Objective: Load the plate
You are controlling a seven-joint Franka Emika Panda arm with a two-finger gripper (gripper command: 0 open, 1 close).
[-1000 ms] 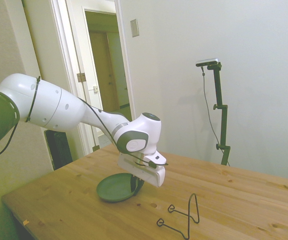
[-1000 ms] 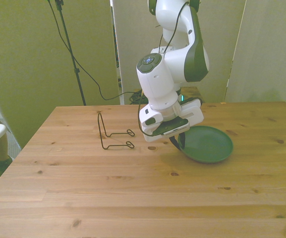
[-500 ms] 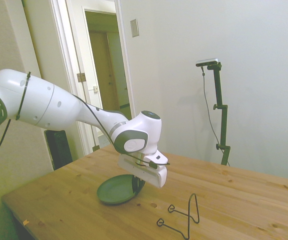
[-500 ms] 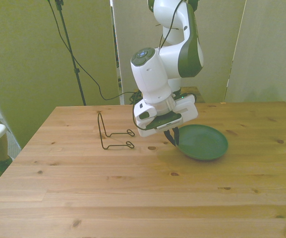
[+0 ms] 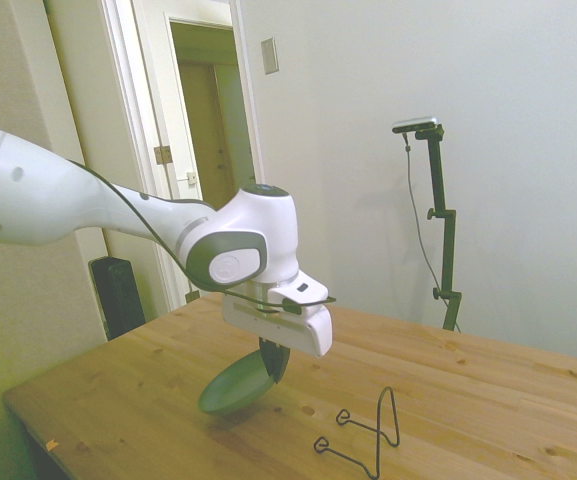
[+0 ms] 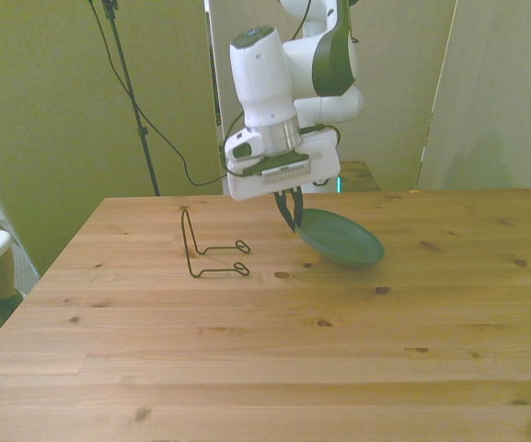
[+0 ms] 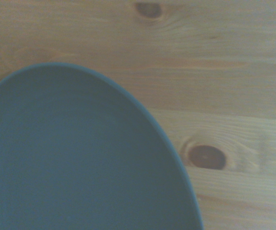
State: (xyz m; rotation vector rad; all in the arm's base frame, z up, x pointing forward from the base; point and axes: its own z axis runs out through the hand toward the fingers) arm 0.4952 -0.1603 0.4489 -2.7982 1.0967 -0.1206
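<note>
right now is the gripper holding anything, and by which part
Yes: the gripper pinches the round grey-green plate by its rim, and the plate hangs tilted above the wooden table.

My plate [image 7: 75,158] runs off the wrist picture, so only part of its rim shows there. In the side view my gripper [image 5: 274,362] covers the plate's rim at about two o'clock.

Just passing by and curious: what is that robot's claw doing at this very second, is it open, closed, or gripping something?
Gripper: closed on the rim of the plate, which hangs tilted, clear of the table.
</note>
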